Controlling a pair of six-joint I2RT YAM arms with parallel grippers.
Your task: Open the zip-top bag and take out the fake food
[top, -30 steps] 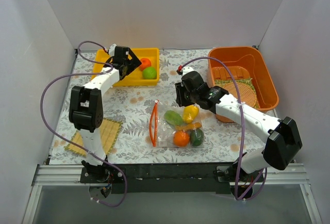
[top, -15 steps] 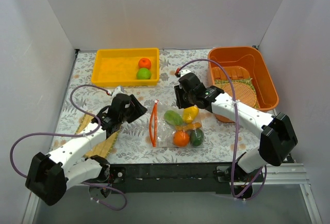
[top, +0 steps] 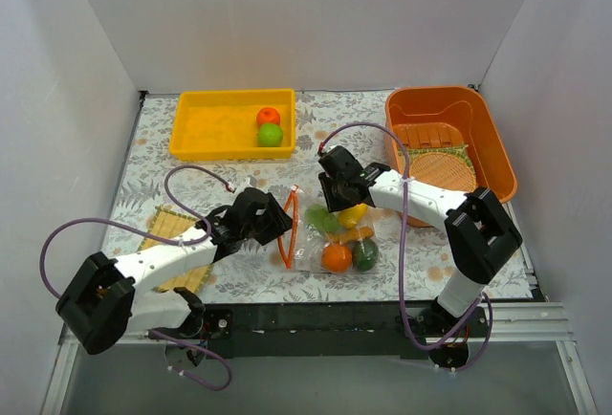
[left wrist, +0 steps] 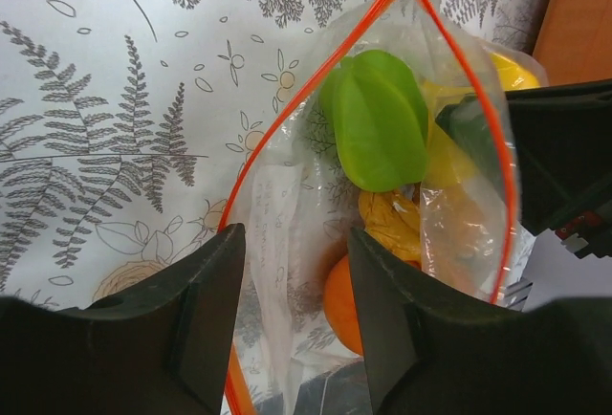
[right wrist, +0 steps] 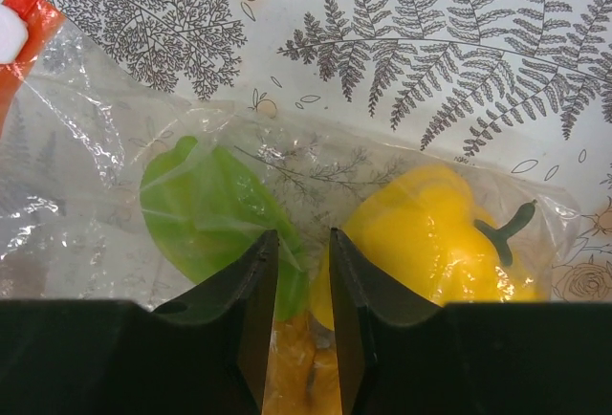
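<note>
The zip-top bag (top: pixel 316 243) lies on the patterned table, its orange zip strip (top: pixel 287 229) gaping toward the left. Inside are a light green piece (top: pixel 320 217), a yellow pepper (top: pixel 353 212), a tan-orange piece (top: pixel 352 235), an orange ball (top: pixel 336 257) and a dark green piece (top: pixel 364 254). My left gripper (top: pixel 277 224) is open at the mouth; in the left wrist view (left wrist: pixel 292 238) clear film and the orange ball (left wrist: pixel 344 305) show between its jaws. My right gripper (top: pixel 337 197) sits on the bag's far edge, jaws nearly closed on film between green piece (right wrist: pixel 206 209) and yellow pepper (right wrist: pixel 430 243).
A yellow bin (top: pixel 206 128) at the back left holds an orange ball (top: pixel 269 117) and a green ball (top: pixel 271 134). An orange bin (top: pixel 497 147) at the back right holds wooden slats and a woven disc (top: pixel 445 171). A straw mat (top: pixel 163 229) lies under the left arm.
My left arm has swung from the yellow bin at the back down to the bag's mouth. My right gripper has come down onto the bag's far edge.
</note>
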